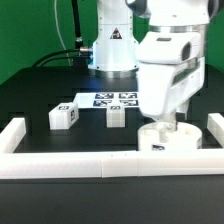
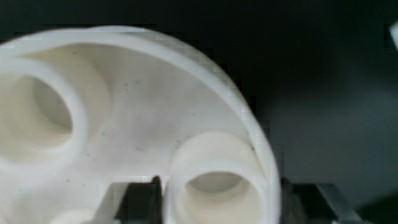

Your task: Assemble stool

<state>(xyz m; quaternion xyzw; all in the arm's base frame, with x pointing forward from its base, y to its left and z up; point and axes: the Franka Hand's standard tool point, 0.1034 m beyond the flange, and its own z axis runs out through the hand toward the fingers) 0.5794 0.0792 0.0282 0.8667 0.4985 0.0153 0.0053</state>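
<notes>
Straddling seat disc (image 1: 160, 141) rim with end effector (image 1: 168, 125), lower right; can't tell if clamped. Rail (image 1: 70, 161) tight alongside, counter (image 1: 35, 100) open leftward.

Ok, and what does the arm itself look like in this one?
Glossy white arm with rounded housings, a black triangle sticker on its base column, black cables behind. The tool is a white block; its fingers look dark grey.
</notes>
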